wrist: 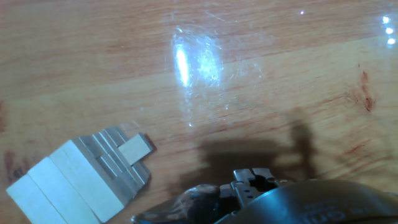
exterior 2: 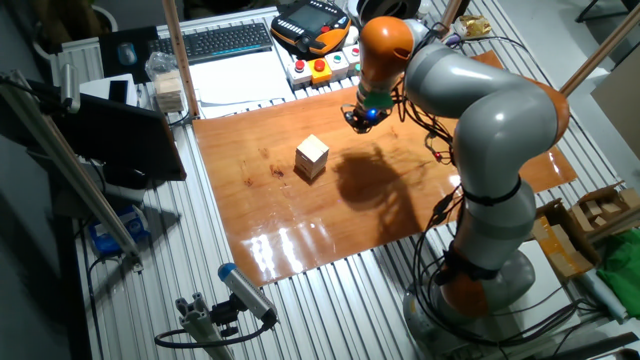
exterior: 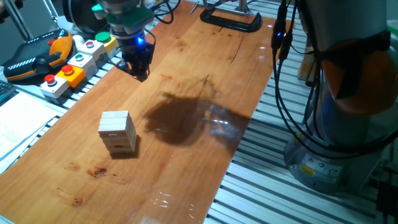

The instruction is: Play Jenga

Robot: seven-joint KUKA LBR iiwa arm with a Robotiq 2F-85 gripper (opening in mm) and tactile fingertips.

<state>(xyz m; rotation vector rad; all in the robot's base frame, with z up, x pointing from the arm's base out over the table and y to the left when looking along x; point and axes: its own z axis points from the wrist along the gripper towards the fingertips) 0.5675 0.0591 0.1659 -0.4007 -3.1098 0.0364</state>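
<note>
One fixed view shows the wooden board [exterior: 186, 93] filling most of the frame, with the grey robot base [exterior: 336, 155] at the right edge. The Jenga tower [exterior: 118, 132] stands upright at the lower left of the board. The gripper [exterior: 138, 60] hangs above the board at the upper left, well apart from the tower; whether its fingers are spread or together, I cannot tell. In the hand view, one block [wrist: 135, 148] sticks out from the tower's side.

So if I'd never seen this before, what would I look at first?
Probably the little Jenga tower of pale wooden blocks, standing alone on the shiny wooden table, with one block poking out of its side. Then the big grey and orange robot arm, its claw hanging above the table, away from the tower.
</note>
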